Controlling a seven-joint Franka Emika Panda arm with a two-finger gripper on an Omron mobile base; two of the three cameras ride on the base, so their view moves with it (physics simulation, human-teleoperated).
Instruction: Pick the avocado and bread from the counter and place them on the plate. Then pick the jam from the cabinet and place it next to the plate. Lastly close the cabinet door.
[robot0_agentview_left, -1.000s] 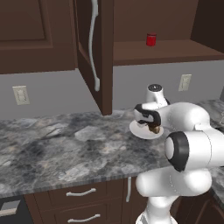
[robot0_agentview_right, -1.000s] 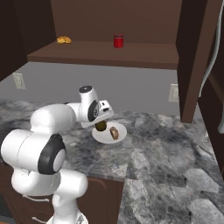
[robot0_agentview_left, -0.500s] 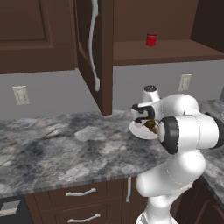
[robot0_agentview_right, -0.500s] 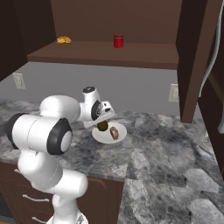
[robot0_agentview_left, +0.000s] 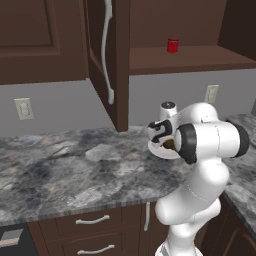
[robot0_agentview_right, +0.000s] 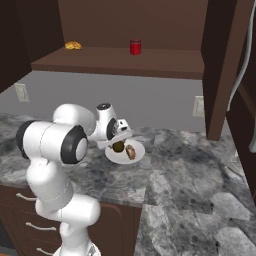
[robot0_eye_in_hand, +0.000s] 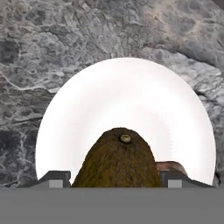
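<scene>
The claw (robot0_eye_in_hand: 113, 177) hung just above the plate (robot0_eye_in_hand: 131, 100) with its two fingertips (robot0_eye_in_hand: 54, 178) closed on either side of the avocado (robot0_eye_in_hand: 117, 159), holding it. The avocado hung in the claw just above the near part of the plate, stem end up, and a sliver of the bread (robot0_eye_in_hand: 168, 166) showed just behind the right fingertip. In the right base view the bread (robot0_agentview_right: 131, 152) lay on the plate (robot0_agentview_right: 136, 157), close beside the avocado held in the claw (robot0_agentview_right: 118, 141). The plate's far half was bare white, its rim ringed all round by open grey stone counter (robot0_eye_in_hand: 39, 52). The plate (robot0_agentview_left: 161, 150) stood well back from the counter's front edge (robot0_agentview_left: 75, 207). Above, the jam (robot0_agentview_right: 135, 47) stood on the cabinet shelf (robot0_agentview_right: 150, 60), with free shelf on both sides, and the cabinet door (robot0_agentview_left: 106, 60) swung open over the counter, left of the arm.
</scene>
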